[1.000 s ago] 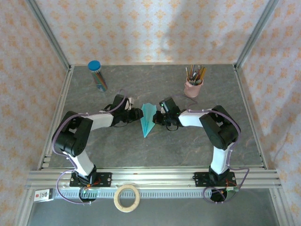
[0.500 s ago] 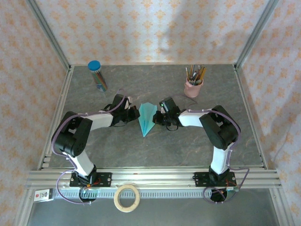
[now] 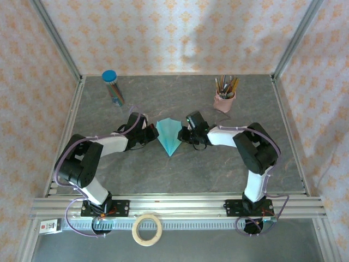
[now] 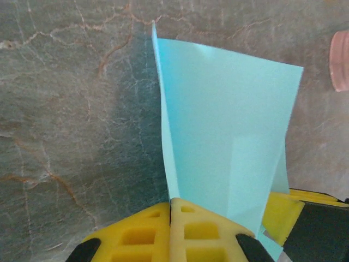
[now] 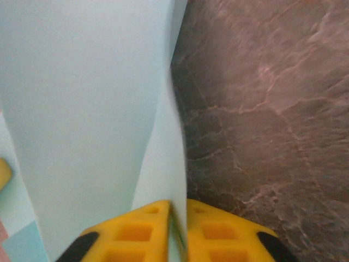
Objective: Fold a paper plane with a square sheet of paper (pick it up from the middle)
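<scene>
Paper plane (image 3: 170, 136) has widened; left claw (image 4: 170, 208), right claw (image 5: 178, 212) pinch it (arms outstretched).

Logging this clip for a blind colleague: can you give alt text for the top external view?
A light turquoise paper plane, point toward the arms, is held mid-table at its two sides by the left gripper and right gripper. Behind stand a blue-capped tube and a pink cup of pencils; a tape roll lies by the front rail.

I read this as a lab test cell: aluminium frame (image 3: 57, 39), wallpaper panels (image 3: 174, 38), arms (image 3: 253, 148) bolted to a rail (image 3: 180, 206).
</scene>
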